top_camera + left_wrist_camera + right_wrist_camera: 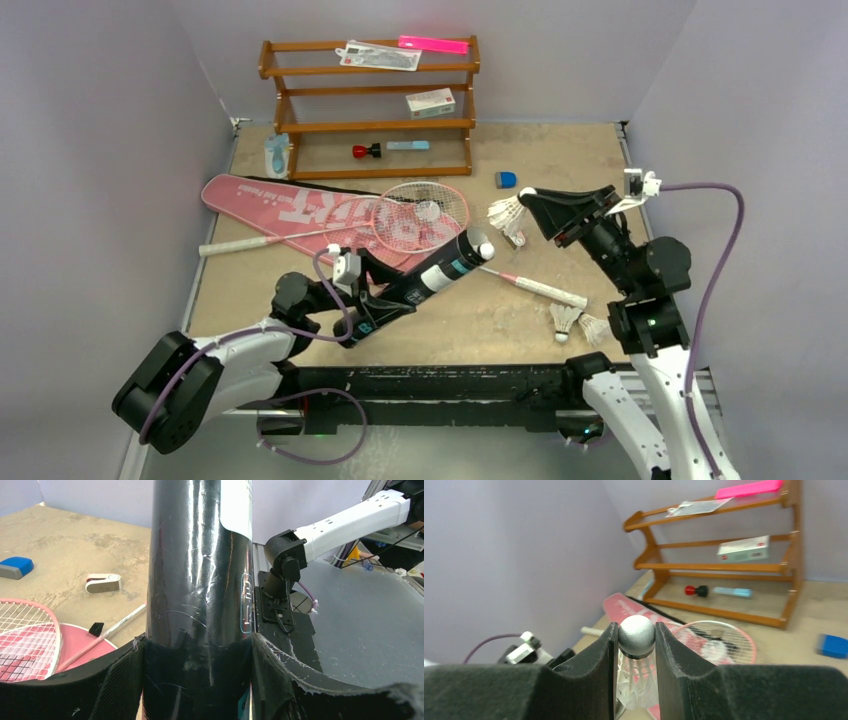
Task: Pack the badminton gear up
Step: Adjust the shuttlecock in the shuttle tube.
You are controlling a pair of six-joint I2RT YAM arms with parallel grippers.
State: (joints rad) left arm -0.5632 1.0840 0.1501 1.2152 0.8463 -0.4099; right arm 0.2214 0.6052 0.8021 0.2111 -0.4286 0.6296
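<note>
Lilac walls point(90, 150) close in a scuffed tan table point(560, 150), with a brown wooden rack point(375, 127) at the back edge. Just in front of the rack lies the long pink SPORT bag point(290, 203), and a pink-framed racket point(425, 210) rests across it. A second racket's white handle point(545, 290) lies further out, to the rack's front right. Well in front of the rack, the left gripper point(372, 312) clamps the lower end of the black tube point(430, 277), holding it tilted. Off the rack's right end, the right gripper point(530, 200) has its fingers drawn narrow on the cork of a white feather shuttlecock point(637, 636). Two more shuttlecocks point(565, 320) lie farthest from the rack.
</note>
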